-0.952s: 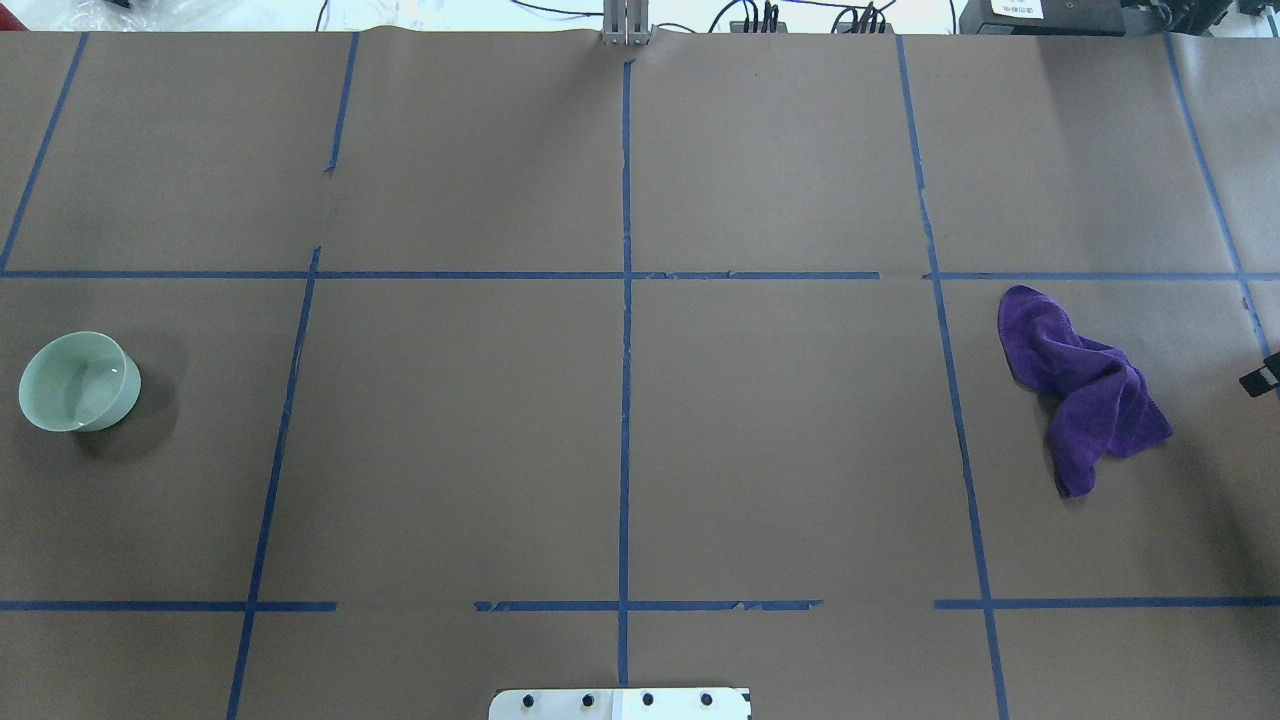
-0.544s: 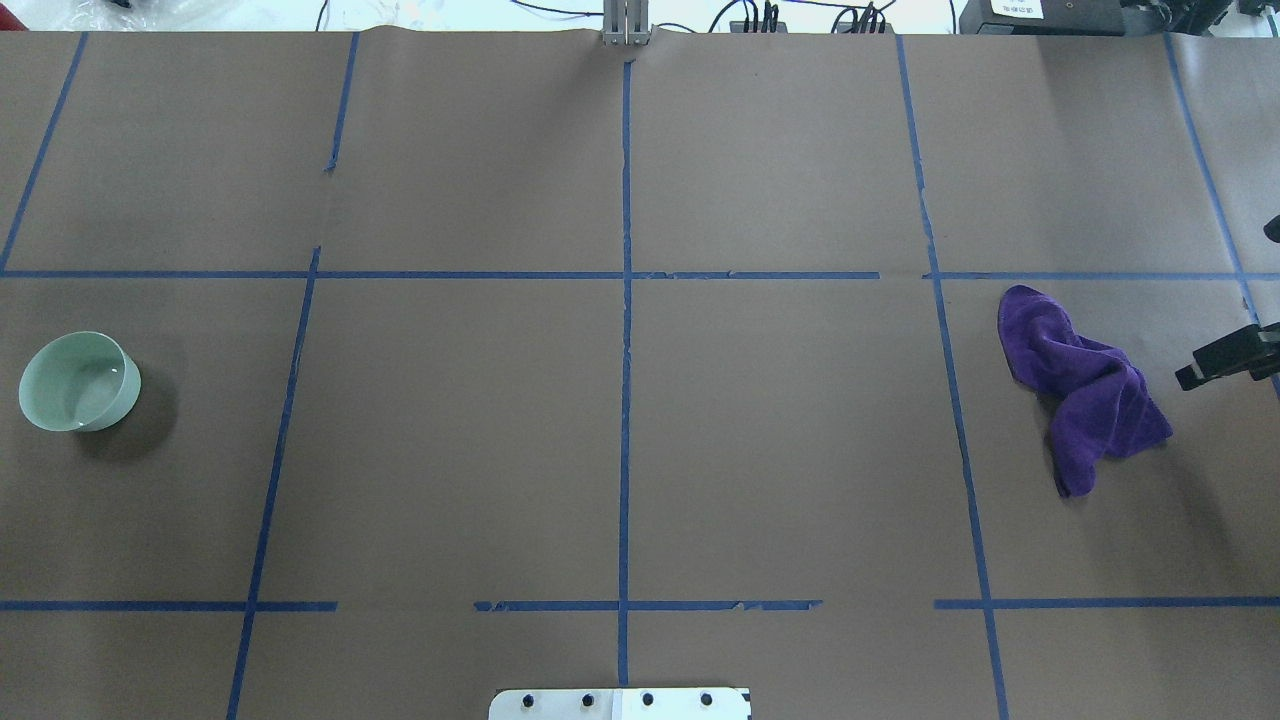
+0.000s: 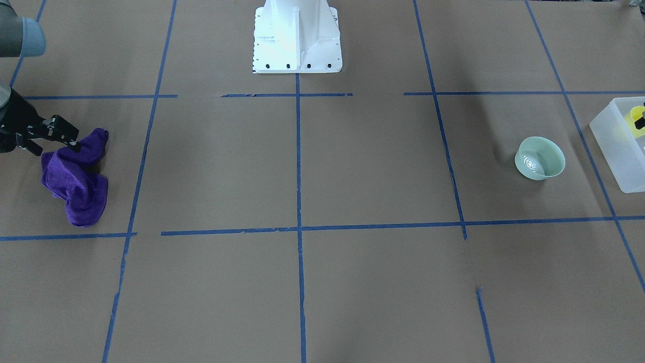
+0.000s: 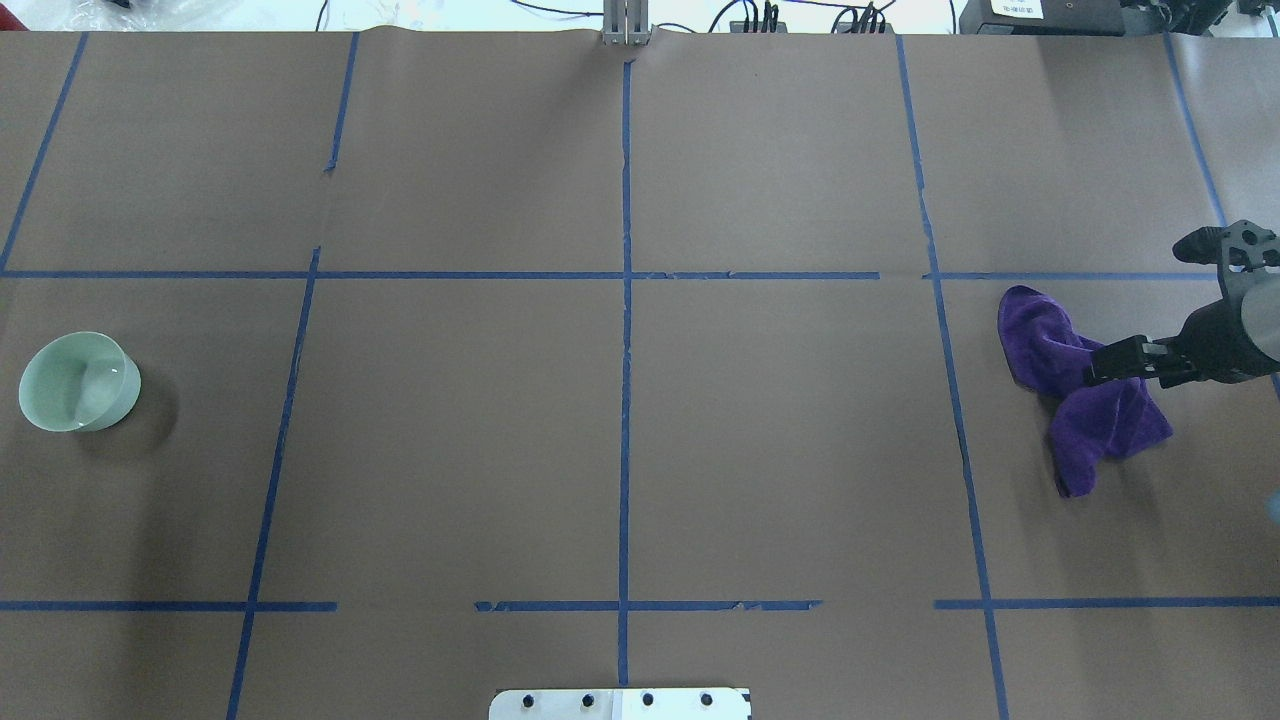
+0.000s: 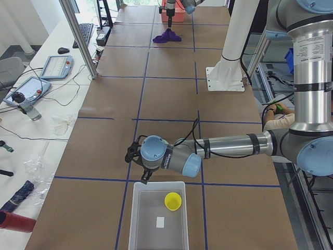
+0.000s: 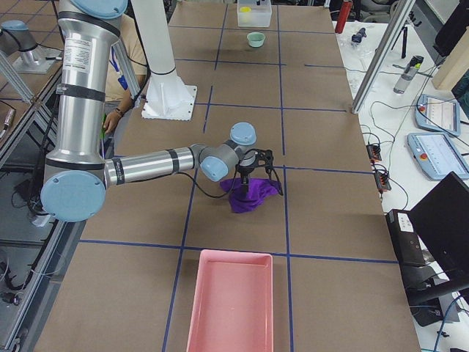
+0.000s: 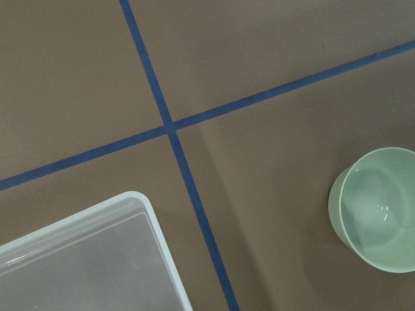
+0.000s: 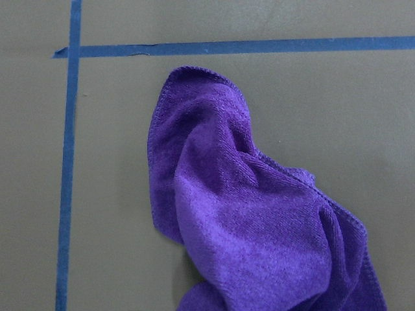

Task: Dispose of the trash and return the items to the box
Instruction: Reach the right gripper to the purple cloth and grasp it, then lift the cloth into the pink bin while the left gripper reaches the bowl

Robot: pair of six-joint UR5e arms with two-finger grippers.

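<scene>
The mint-green bowl (image 4: 78, 382) stands upright and empty on the table at my left, also in the front view (image 3: 539, 157) and the left wrist view (image 7: 376, 217). The yellow cup (image 5: 173, 200) stands inside the frosted box (image 5: 158, 219), whose wall also shows in the front view (image 3: 617, 146). My left gripper (image 5: 136, 165) hovers by the box's far end, between box and bowl; it is open. My right gripper (image 4: 1100, 368) is open and empty, just above a crumpled purple cloth (image 4: 1085, 400).
The purple cloth (image 8: 259, 220) lies at my right, near a blue tape crossing. A pink tray (image 6: 231, 301) stands at the table's right end. The white robot base (image 3: 297, 38) is at the near middle edge. Blue tape lines grid the brown table.
My right gripper has come in from the right edge and moved left until it is over the purple cloth. The bowl and cloth have not moved.
</scene>
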